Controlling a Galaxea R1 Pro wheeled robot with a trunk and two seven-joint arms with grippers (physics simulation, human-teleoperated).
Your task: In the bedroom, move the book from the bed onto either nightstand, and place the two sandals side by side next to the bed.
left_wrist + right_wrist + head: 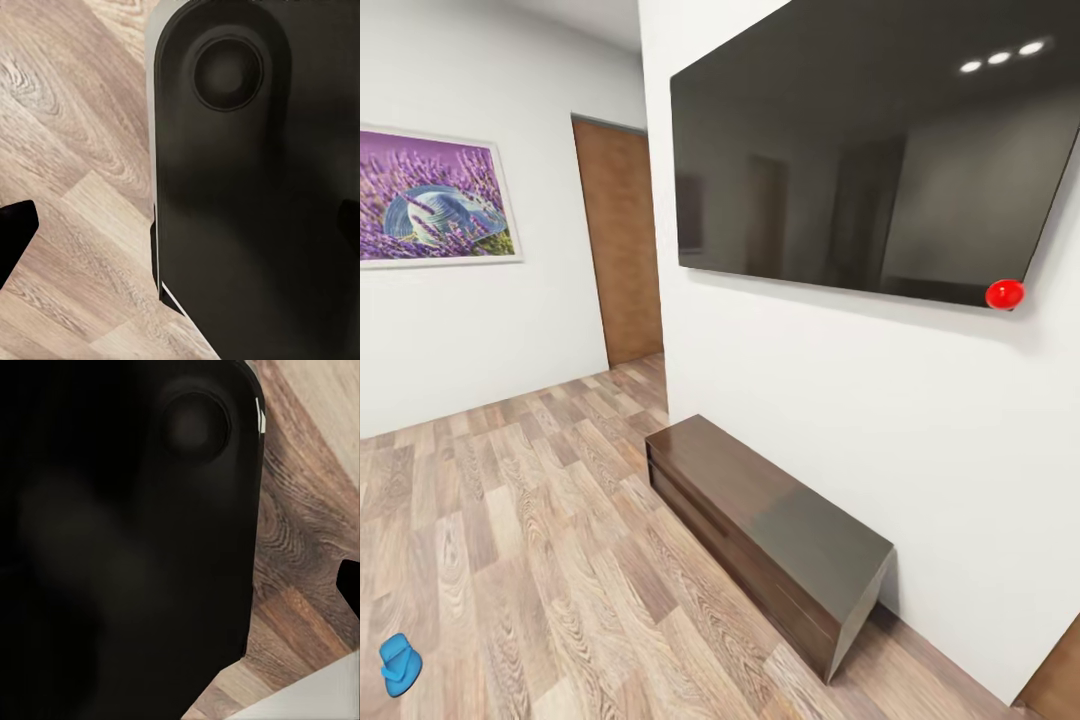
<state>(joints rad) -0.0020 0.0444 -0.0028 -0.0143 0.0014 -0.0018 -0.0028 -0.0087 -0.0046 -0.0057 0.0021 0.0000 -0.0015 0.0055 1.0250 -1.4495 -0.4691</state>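
One bright blue sandal (400, 663) lies on the wood-plank floor (510, 520) at the near left corner of the head view. The book, the bed and the nightstand are out of view. In the left wrist view, one dark fingertip (15, 234) of my left gripper (181, 225) sits at the frame's edge over the floor, with a dark rounded part of the robot's body (240, 195) behind. My right gripper (180, 585) shows a single dark fingertip (349, 586) at the edge, beside the same kind of dark body panel (127, 532). Both are spread wide and hold nothing.
A long dark bench-like cabinet (765, 530) stands against a white wall under a large black wall screen (870, 150) with a red ball (1005, 294) at its lower corner. A brown door (620, 240) and a purple framed picture (435, 195) are on the far wall.
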